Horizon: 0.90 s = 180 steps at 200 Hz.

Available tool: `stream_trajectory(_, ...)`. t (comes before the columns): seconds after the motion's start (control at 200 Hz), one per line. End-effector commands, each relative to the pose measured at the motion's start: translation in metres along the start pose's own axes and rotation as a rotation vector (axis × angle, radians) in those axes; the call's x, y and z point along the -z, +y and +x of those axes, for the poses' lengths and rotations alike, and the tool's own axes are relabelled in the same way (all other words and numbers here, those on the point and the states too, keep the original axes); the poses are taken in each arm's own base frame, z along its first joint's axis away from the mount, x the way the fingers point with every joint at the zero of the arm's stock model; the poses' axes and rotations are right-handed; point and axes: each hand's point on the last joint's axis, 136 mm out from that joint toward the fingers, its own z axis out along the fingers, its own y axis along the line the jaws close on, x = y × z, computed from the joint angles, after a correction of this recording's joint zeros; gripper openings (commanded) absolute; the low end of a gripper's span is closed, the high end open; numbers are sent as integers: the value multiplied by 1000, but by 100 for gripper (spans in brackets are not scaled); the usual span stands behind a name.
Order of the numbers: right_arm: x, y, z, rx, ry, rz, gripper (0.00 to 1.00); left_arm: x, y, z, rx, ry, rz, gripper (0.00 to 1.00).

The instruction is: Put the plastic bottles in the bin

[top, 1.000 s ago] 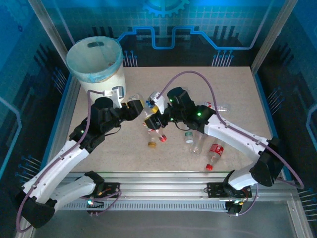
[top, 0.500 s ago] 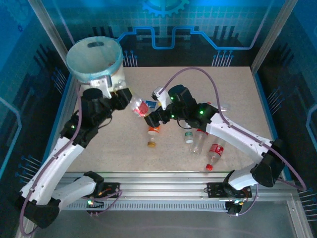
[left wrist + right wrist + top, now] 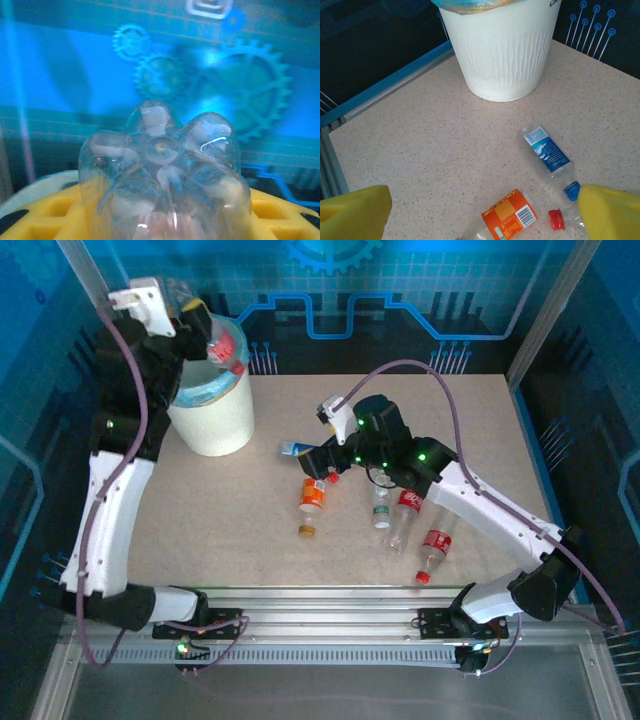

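Nearest your arm bases, a red-labelled bottle (image 3: 435,550) lies on the table (image 3: 480,430), with a clear green-capped bottle (image 3: 383,517) and a second red-labelled one (image 3: 408,502) just beyond it. Left of those sits an orange-labelled bottle (image 3: 311,495), and a red bottle cap (image 3: 306,531) lies near it. Your right gripper (image 3: 320,462) hangs well above this cluster with its yellow fingers (image 3: 355,212) spread wide and nothing between them. A second ago it met the left gripper mid-table, and since then its jaws have opened. The blue-labelled bottle (image 3: 547,150) lies just ahead of it, well short of the bin (image 3: 505,50). The left arm has meanwhile swung up and back. Your left gripper (image 3: 205,330) is now high above the bin's blue-lined rim, jaws narrowed on the held bottle (image 3: 222,345). Reading: handover complete, release over the bin is the step in hand, and several bottles remain on the table. The held bottle is clear plastic with a red label. On the left wrist camera its five-lobed base (image 3: 165,170) faces the lens, seated between the yellow fingers (image 3: 280,212).
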Motion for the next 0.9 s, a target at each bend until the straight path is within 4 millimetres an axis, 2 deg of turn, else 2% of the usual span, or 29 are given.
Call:
stream_trajectory(0.0, 1, 1, -4, 5, 11, -23, 96, -20, 37, -15, -57, -44, -112, 43)
stream_trajectory(0.13, -1, 1, 2, -1, 35, -34, 96, -52, 71, -8, -81, -29, -185, 42)
stream_trajectory(0.29, -3, 3, 9, -18, 61, -46, 96, -87, 93, 32, -84, 57, -194, 42)
stream_trajectory(0.515, -7, 2, 20, -46, 89, -47, 96, -111, 76, 102, -47, 203, -34, 42)
stream_trajectory(0.895, -18, 3, 36, -85, 134, -58, 95, -118, 67, 192, -76, 379, 92, 44)
